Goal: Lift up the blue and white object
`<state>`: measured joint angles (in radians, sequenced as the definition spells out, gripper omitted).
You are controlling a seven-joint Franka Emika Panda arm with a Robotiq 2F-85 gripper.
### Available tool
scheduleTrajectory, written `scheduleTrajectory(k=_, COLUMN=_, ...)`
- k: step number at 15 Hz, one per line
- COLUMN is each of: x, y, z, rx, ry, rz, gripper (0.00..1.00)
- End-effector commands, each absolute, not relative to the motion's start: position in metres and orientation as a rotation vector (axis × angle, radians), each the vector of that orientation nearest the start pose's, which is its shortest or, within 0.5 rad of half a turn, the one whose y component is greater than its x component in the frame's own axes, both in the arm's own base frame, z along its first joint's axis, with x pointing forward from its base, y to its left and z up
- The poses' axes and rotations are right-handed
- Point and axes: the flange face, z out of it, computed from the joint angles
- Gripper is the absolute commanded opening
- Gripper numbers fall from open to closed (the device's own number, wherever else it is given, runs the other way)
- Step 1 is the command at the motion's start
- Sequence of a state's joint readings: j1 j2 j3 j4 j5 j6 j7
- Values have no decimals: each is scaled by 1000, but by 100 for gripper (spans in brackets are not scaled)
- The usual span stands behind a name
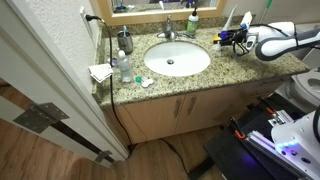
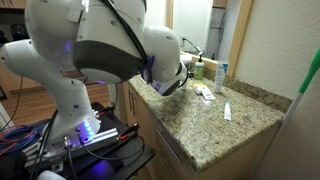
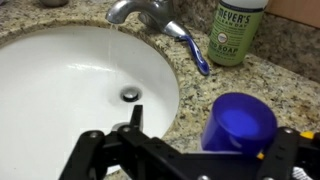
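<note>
Wrist view first: the claw is cut off by the bottom edge, so only its dark frame and two fingers show, one at lower left and one at lower right. The jaws stand spread wide, with nothing clamped between them. The blue and white object stands upright at lower right, inside that gap and much nearer the right-hand finger. Whether that finger touches it, I cannot tell. Seen at a slant it reads as a blue cylinder, and its white end is out of sight. It sits on the speckled desk, just beside the rim of the white sink, whose drain lies centre-left. Up top, the faucet is clipped by the frame edge, and a blue toothbrush lies slanting beside it. At upper right, a green soap bottle has its cap cut off. In both exterior views the arm gets in the way. From above it reaches in at the right edge, and the claw there is a dark tangle too small to read. From the side its white bulk fills the upper left of the frame and hides the claw completely. Past it, a white tube lies flat on the desk. At left centre of the overhead view stand a clear bottle and a white cloth.
</note>
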<state>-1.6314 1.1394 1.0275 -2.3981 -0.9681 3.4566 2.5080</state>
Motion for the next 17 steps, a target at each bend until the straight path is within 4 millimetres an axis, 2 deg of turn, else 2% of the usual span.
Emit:
scheduleTrajectory(k=1, x=447, y=-174, z=227, rx=-550, ry=2001, rz=207, gripper=100)
scheduleTrajectory(k=5, x=434, y=-191, z=243, rx=-570, ry=2045, rz=111, gripper=100)
scheduleTrajectory(k=8, x=423, y=-194, z=257, rx=-592, ry=2044, rz=67, gripper=100)
scheduleTrajectory(k=12, x=406, y=-186, z=276, rx=-623, ry=2025, rz=41, gripper=100)
scheduleTrajectory(k=15, x=391, y=-172, z=284, rx=-664, ry=2004, rz=44, gripper=100)
scheduleTrajectory(k=16, x=413, y=-185, z=281, rx=-639, ry=1970, rz=49, gripper=100)
scheduleTrajectory(k=17, x=409, y=-181, z=283, rx=-648, ry=1964, rz=51, gripper=100)
